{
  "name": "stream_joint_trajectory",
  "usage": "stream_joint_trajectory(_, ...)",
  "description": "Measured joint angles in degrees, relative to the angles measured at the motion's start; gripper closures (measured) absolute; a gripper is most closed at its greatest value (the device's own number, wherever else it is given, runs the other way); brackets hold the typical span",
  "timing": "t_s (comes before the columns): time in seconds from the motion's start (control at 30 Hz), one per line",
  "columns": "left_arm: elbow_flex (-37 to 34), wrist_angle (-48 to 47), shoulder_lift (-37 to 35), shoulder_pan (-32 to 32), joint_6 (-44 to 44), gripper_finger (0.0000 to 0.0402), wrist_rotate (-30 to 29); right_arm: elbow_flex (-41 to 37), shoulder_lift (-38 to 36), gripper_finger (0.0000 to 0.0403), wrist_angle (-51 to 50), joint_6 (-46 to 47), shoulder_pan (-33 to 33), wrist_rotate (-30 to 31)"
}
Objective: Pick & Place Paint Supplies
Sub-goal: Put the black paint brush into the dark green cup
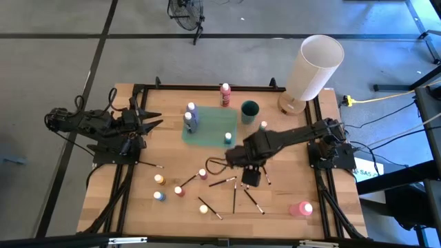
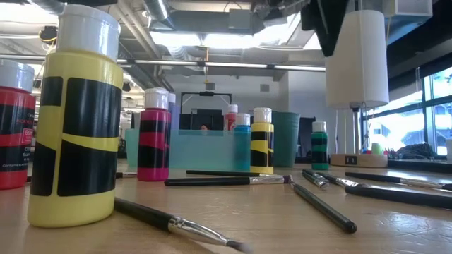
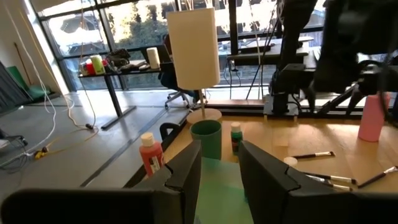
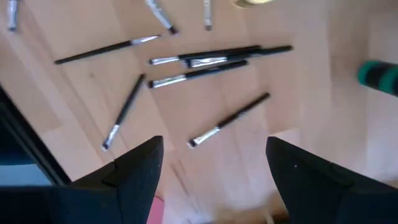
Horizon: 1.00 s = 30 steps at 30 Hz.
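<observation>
Small white-capped paint bottles stand upright on the wooden table (image 1: 138, 207): a few on the teal tray (image 1: 210, 131), a red one (image 1: 225, 94) at the far edge, several near the front left (image 1: 169, 189), a pink one (image 1: 301, 209) at the front right. Thin dark brushes (image 1: 234, 196) lie flat and scattered at the front middle. My right gripper (image 1: 249, 180) hangs over them pointing down, open and empty (image 4: 211, 177), above one brush (image 4: 229, 119). My left gripper (image 1: 157, 124) waits level at the left, open (image 3: 219, 180), pointing at the tray.
A big white cylinder (image 1: 313, 65) on a round wooden base stands at the far right corner. A teal cup (image 1: 249, 108) and a green bottle (image 1: 263, 127) stand right of the tray. In the low view, a yellow bottle (image 2: 74, 120) stands close to the camera.
</observation>
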Motion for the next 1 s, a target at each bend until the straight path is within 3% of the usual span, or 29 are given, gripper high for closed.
stream_joint_trajectory(0.37, 0.00, -1.01, -0.01, 0.01, -1.52, 0.0297, 0.30, -0.88, 0.05, 0.0114, 0.01, 9.12, 7.65, 5.22)
stream_joint_trajectory(1.0, 0.00, -0.97, -0.01, -0.01, -2.52, 0.0297, 2.95, -0.88, 0.05, 0.0114, 0.48, 11.08, 9.51, 4.90)
